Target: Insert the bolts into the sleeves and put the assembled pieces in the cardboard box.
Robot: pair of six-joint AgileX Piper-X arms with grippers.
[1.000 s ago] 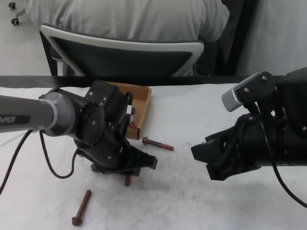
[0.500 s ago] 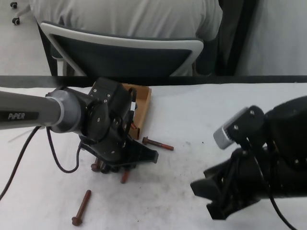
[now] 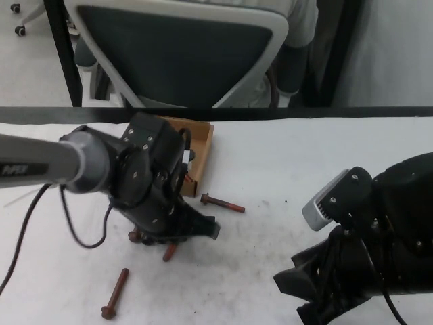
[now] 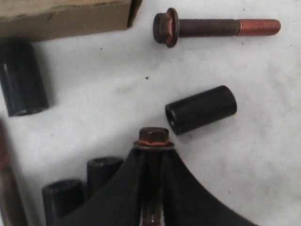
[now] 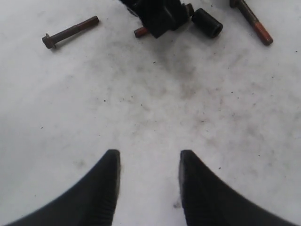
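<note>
While the left tool (image 4: 152, 160) is clamped on a bolt (image 4: 153, 137), gripping it by the shank so that the head stands just clear of the fingertips, the nearest sleeve (image 4: 201, 109) lies on the worktop (image 3: 284, 176) just beside that head and not touching it. The sleeve's open mouth is turned roughly toward the head, but its long axis runs at a slant to the bolt's, so the two are not in line. More to the point, the head end faces the sleeve. The threaded end sticks out of the near side of the tool.

The right tool (image 5: 148, 162) hangs over bare worktop with its fingers apart and nothing between them, well apart from the sleeve and the held bolt.

By my reading the left arm is far nearer the sleeve, yet the bolt cannot enter head first. Either it is turned about, or the right arm must bring a sleeve to the free threaded end.

The box (image 3: 200, 150) sits just beyond the left tool.
</note>
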